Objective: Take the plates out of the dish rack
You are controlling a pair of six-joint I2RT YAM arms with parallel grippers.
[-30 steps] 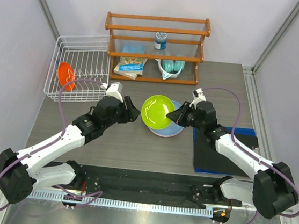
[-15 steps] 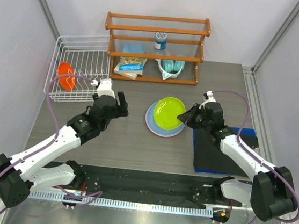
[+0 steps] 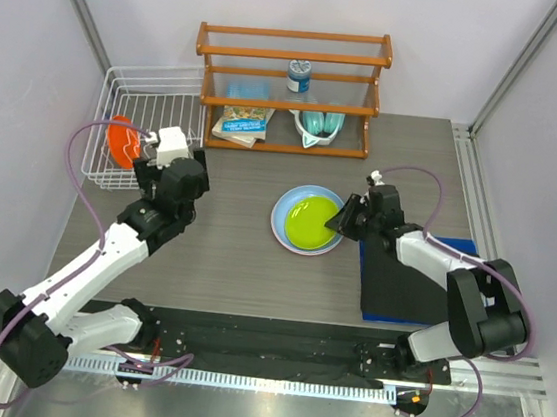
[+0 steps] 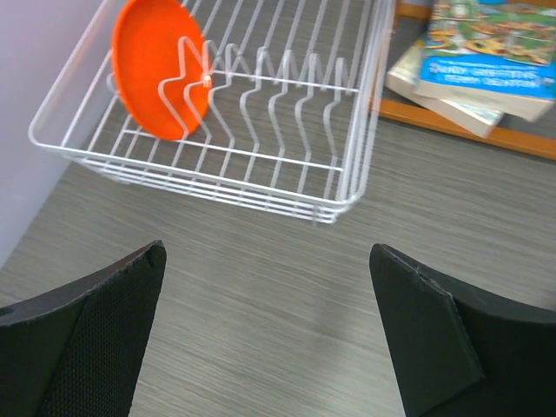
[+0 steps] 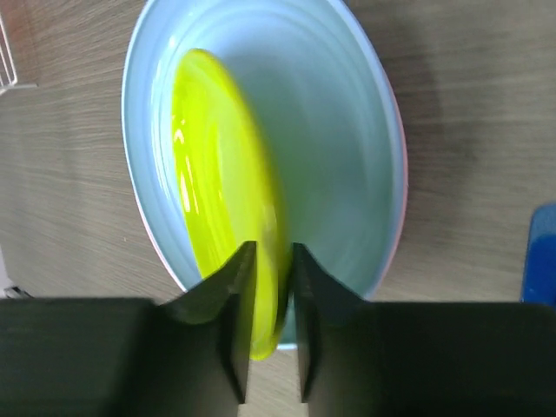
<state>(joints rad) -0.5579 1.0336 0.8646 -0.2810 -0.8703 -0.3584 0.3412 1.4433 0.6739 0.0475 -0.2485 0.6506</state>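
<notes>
A shelf [image 3: 290, 89] at the table's [image 3: 232, 264] 12 o'clock holds books [image 3: 242, 124], a bottle [image 3: 299, 75] and a teal bowl [image 3: 318, 125]. A mat [image 3: 400, 288] lies at 4 o'clock.

Before your left gripper [image 4: 268, 252]: bare table [image 4: 261, 347] | dish rack [image 4: 343, 187] front wire wall blocks low entry | orange plate [image 4: 161, 69] stands among tines [image 4: 248, 87], free from above.

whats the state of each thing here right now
orange plate, upright in the dish rack
dish rack, holds only that plate
lime green plate, tilted, edge in the right gripper
light blue plate, flat on the table
right gripper, opening around lime green plate
left gripper, open, empty
</notes>
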